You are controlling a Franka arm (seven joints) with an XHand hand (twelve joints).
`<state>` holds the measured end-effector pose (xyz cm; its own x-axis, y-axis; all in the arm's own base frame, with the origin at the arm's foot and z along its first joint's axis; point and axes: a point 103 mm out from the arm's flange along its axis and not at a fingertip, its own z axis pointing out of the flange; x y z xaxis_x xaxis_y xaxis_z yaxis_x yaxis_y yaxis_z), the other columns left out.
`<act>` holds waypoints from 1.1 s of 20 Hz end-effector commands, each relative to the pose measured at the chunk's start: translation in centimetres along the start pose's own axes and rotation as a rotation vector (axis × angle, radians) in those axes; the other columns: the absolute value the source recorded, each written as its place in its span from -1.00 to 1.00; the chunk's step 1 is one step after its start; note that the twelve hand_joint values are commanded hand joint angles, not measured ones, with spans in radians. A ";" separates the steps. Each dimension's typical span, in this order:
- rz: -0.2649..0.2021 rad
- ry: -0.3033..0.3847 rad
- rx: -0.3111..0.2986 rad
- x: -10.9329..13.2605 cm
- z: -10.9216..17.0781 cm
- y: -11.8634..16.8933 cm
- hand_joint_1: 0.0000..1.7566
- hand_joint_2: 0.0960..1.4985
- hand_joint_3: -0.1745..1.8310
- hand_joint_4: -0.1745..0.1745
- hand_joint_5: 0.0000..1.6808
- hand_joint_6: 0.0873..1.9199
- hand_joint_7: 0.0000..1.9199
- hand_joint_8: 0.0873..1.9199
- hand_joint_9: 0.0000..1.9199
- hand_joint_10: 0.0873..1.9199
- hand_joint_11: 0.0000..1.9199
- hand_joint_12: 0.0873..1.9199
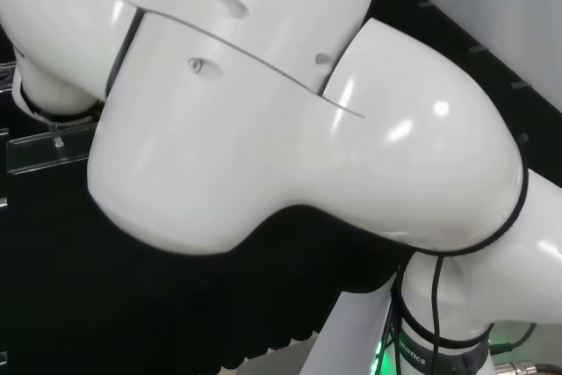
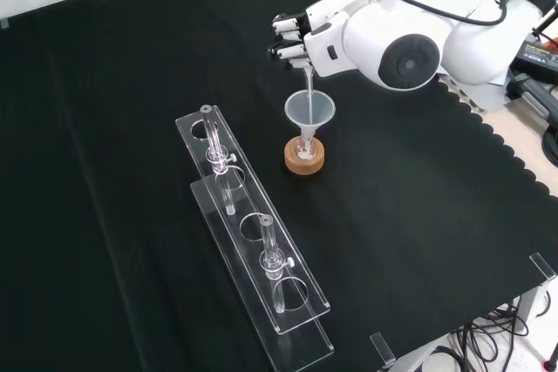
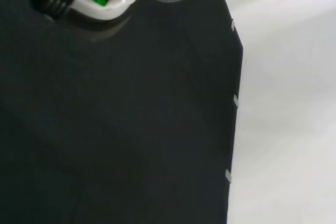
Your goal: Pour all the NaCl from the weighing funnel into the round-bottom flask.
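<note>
Curled round the clear weighing funnel [image 2: 307, 84], the hand [image 2: 301, 37] hangs in the front view directly above the wide funnel [image 2: 309, 111]. From the fingers the weighing funnel points steeply down, and its lower end reaches into the wide funnel's mouth. Under this sits the round-bottom flask [image 2: 304, 150] on a cork ring [image 2: 304, 161]. To the left of the flask, clearly apart, stands a clear rack [image 2: 253, 241] on the black cloth [image 2: 418, 233].
</note>
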<state>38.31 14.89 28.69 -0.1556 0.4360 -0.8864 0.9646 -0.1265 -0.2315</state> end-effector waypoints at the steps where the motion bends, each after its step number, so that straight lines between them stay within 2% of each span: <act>1: 0.004 -0.047 -0.014 0.2 -0.8 -0.2 0.28 -0.18 -0.21 1.00 0.52 -0.39 -0.36 -0.38 0.08 -0.81 -0.13 0.02; 22: 0.032 -0.230 -0.043 1.0 -2.4 -0.6 0.28 -0.18 -0.20 1.00 0.52 -0.39 -0.36 -0.38 0.08 -0.81 -0.10 0.02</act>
<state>38.10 17.13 28.84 -0.1626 0.2422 -0.9565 0.9756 -0.1056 -0.1925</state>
